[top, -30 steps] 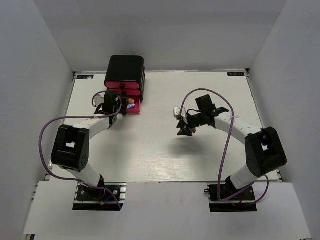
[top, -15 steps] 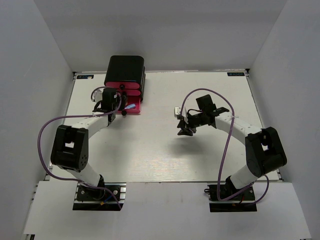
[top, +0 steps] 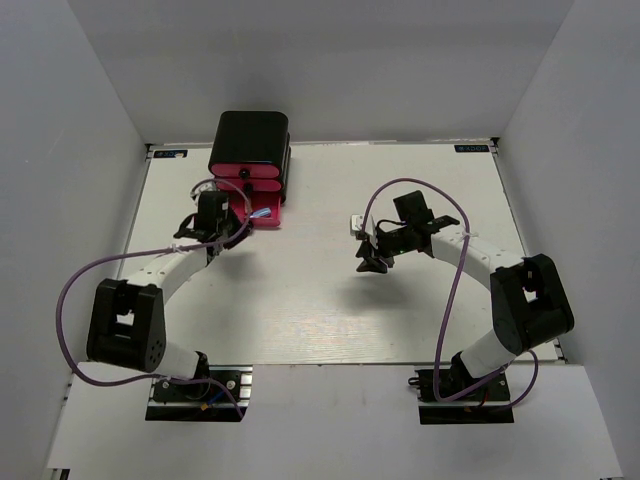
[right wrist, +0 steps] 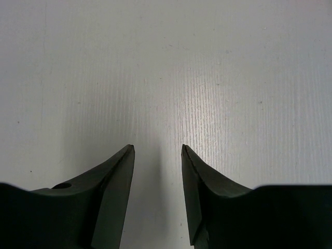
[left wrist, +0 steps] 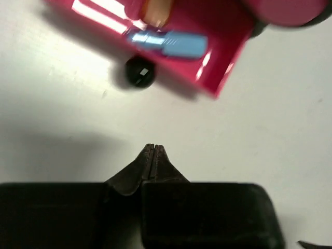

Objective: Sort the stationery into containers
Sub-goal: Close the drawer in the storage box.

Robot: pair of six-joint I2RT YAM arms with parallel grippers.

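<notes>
Left fingers (left wrist: 147, 158) pressed together | right fingers (right wrist: 120, 174) spread | one open drawer (left wrist: 224, 52) | one blue piece (left wrist: 171, 42)

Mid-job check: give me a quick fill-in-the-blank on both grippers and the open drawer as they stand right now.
1. The left gripper is ____ and holds nothing.
2. The right gripper is ____ over bare table.
3. The light blue piece lies ____ the pulled-out pink drawer.
4. The drawer's round knob is coloured ____.
Missing words: shut; open; inside; black.
</notes>
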